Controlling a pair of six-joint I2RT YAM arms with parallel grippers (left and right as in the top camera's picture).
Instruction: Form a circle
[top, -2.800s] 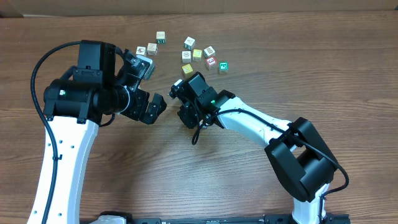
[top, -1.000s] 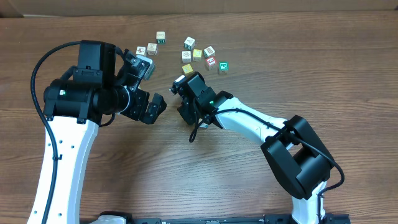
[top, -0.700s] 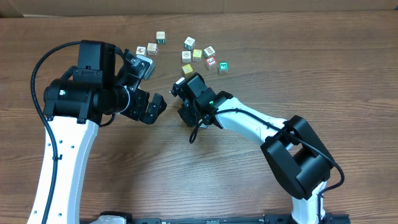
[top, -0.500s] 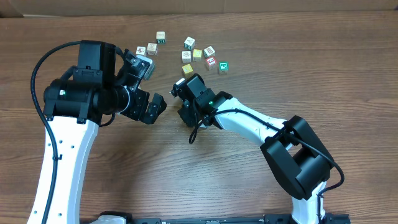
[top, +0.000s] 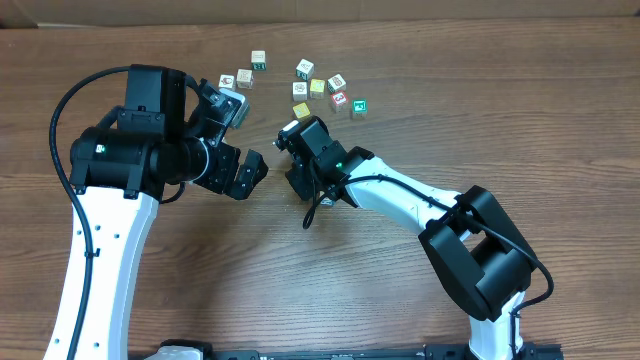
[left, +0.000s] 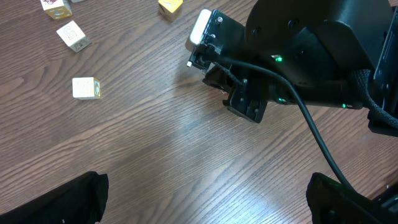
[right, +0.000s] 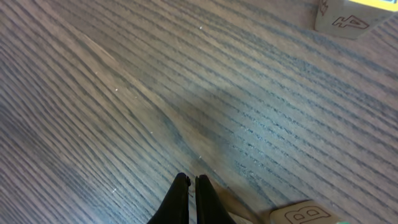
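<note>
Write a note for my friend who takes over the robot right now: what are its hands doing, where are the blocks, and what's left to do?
The left gripper is open and empty, above bare table.
The right gripper is shut on nothing, low over the table beside the yellow cube.
Blocks: three loose cubes lie at the far left, and a loose cluster of six lies just beyond the yellow cube.
Done: nothing yet, there is no circle to see.
Left: gather cubes into a tight ring.
</note>
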